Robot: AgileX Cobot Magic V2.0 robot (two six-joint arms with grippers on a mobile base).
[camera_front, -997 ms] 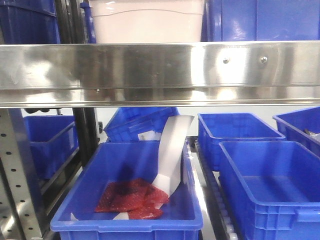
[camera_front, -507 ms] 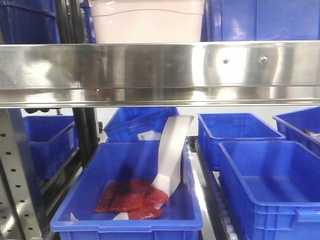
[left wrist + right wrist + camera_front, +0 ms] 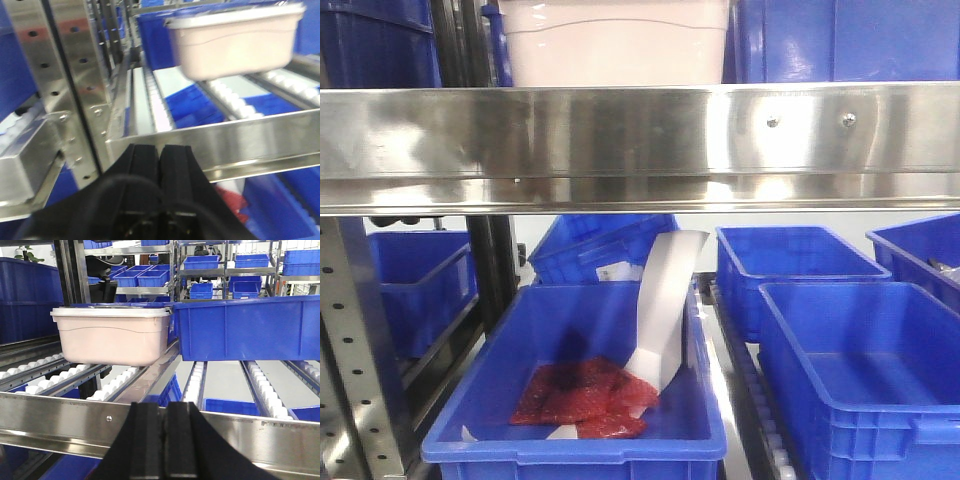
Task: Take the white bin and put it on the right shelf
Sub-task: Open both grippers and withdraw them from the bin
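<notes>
Both grippers are pressed together and hold nothing: the left gripper [image 3: 161,155] and the right gripper [image 3: 166,412] each sit low in front of the steel rail, fingers touching.

Locate the white bin [image 3: 112,335] on the roller track of the upper level, behind the front rail [image 3: 640,135] of the right shelf, just beside a large blue crate [image 3: 247,327] on its right. From the front view you see only its lower wall [image 3: 615,45] above the rail.

Hazards, as judged from this position:
- Closed fingers cannot take the bin. Spread them before you advance, or they will push it back along the rollers [image 3: 115,382].
- The rail stands between the grippers and the bin. A straight approach risks striking it; raise the arms first.
- The bin's smooth rounded walls and its overhanging lid may let a one-sided grip slip or tilt.
- The neighbouring crate leaves little room on that side for a finger.

Surface and room: polished steel racking with perforated uprights [image 3: 37,65], white rollers, and open blue crates [image 3: 575,385] on the level below, one holding red packets [image 3: 585,395]. Further racks of blue crates fill the background.
</notes>
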